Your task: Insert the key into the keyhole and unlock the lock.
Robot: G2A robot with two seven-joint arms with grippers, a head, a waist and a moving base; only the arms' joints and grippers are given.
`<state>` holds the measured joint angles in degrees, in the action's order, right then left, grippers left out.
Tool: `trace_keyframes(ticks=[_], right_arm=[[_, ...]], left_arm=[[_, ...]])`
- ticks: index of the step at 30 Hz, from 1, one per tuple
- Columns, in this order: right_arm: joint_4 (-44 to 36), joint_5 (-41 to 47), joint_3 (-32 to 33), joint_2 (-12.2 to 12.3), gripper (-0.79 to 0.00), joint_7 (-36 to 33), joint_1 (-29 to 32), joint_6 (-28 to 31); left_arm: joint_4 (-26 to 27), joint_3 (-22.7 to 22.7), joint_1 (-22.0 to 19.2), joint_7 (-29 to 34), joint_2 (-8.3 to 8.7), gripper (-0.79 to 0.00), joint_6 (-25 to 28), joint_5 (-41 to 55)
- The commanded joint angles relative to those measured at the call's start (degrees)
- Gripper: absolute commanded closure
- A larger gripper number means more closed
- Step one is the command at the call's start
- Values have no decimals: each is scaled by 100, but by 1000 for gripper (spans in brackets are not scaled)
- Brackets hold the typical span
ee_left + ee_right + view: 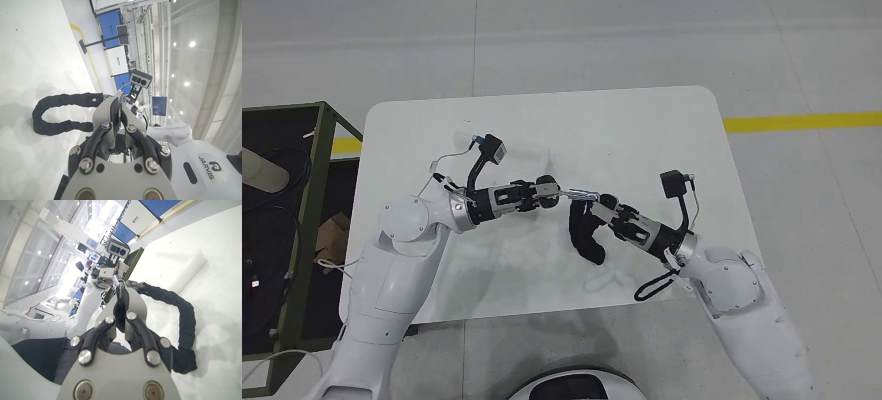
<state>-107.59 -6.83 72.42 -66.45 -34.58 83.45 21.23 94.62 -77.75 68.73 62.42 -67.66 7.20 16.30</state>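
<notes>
Here, black fabric-sleeved looped lock [587,240], left end effector [119,106] pinching key [119,117], right end effector [122,291] clamping lock

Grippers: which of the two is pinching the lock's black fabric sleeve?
The right gripper, shut on the black sleeve of the lock. The left gripper instead pinches a thin metal key.

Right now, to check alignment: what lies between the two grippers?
In the top view, a short metal piece, apparently the key entering the lock, spans left gripper to right gripper.
</notes>
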Motion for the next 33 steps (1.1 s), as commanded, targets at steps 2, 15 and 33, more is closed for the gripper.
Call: trace_keyframes(ticks=[2, 15, 33], right_arm=[[2, 9, 0, -3, 0, 0, 1, 9], [165, 719, 232, 21, 0, -395, -10, 169], [229, 702, 85, -1, 0, -658, -168, -5]], left_arm=[[14, -1, 5, 19, 0, -785, 36, 22], [-360, -483, -187, 586, 72, -363, -156, 576], [-636, -172, -463, 1217, 70, 0, 234, 471]])
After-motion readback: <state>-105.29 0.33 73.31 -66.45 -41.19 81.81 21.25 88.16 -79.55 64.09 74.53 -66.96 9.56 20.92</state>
